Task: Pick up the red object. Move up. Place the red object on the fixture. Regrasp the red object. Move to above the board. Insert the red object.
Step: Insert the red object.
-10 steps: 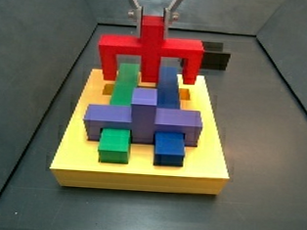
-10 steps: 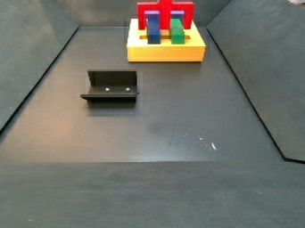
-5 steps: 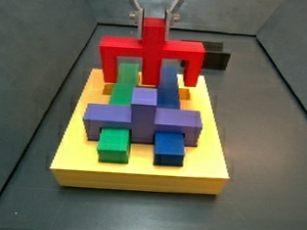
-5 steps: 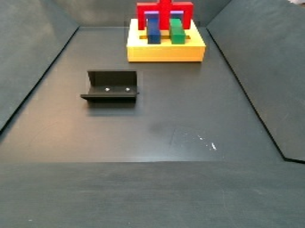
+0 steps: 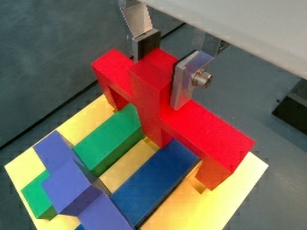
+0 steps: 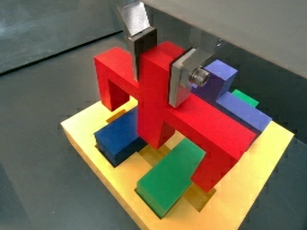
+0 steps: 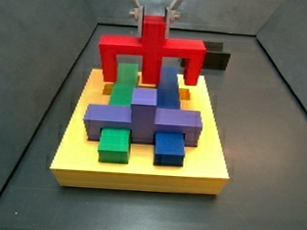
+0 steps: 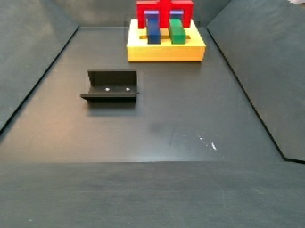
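Observation:
The red object (image 7: 151, 48) is an arch with a central post. It stands upright over the far end of the yellow board (image 7: 139, 175), its legs straddling a green bar (image 7: 124, 86) and a blue bar (image 7: 167, 88). My gripper (image 5: 166, 67) is above it, shut on the top of the post, as both wrist views show (image 6: 160, 70). One dark pad (image 5: 144, 49) and one silver finger plate (image 5: 189, 81) press on opposite sides of the post. In a side view the gripper (image 7: 153, 11) comes straight down from above. The red object also shows far off in a side view (image 8: 165, 16).
A purple cross-shaped block (image 7: 143, 116) and the near ends of the green and blue bars (image 7: 171, 147) sit on the board's near half. The fixture (image 8: 111, 86) stands on the dark floor away from the board (image 8: 167, 53). Grey walls enclose the floor.

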